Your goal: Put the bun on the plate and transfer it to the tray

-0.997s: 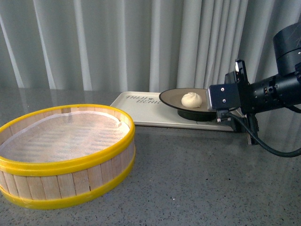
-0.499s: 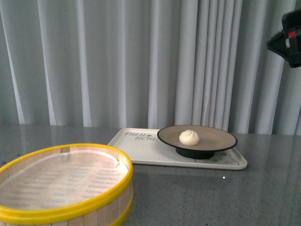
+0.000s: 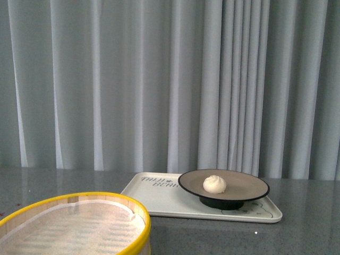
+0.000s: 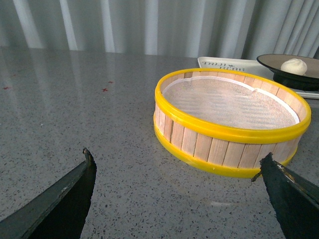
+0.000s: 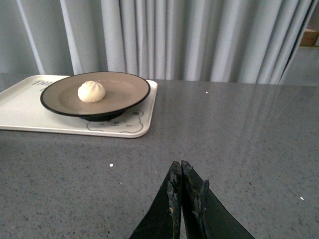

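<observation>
Yellow-rimmed wooden steamer basket on grey speckled table, pale curtains behind.

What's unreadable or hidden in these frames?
- Front view: both arms out of frame; yellow-rimmed wooden steamer basket cut by the bottom edge.
- Cream rectangular tray: lettering too small to read; the black-rimmed beige plate covers part.
- Small white bun: underside hidden.

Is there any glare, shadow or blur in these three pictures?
Front view: all sharp, soft even light. Left wrist view: pale curtain reflections streak the grey speckled table. Right wrist view: the flat cream-white tray casts a soft shadow; the shut right gripper is sharp.
</observation>
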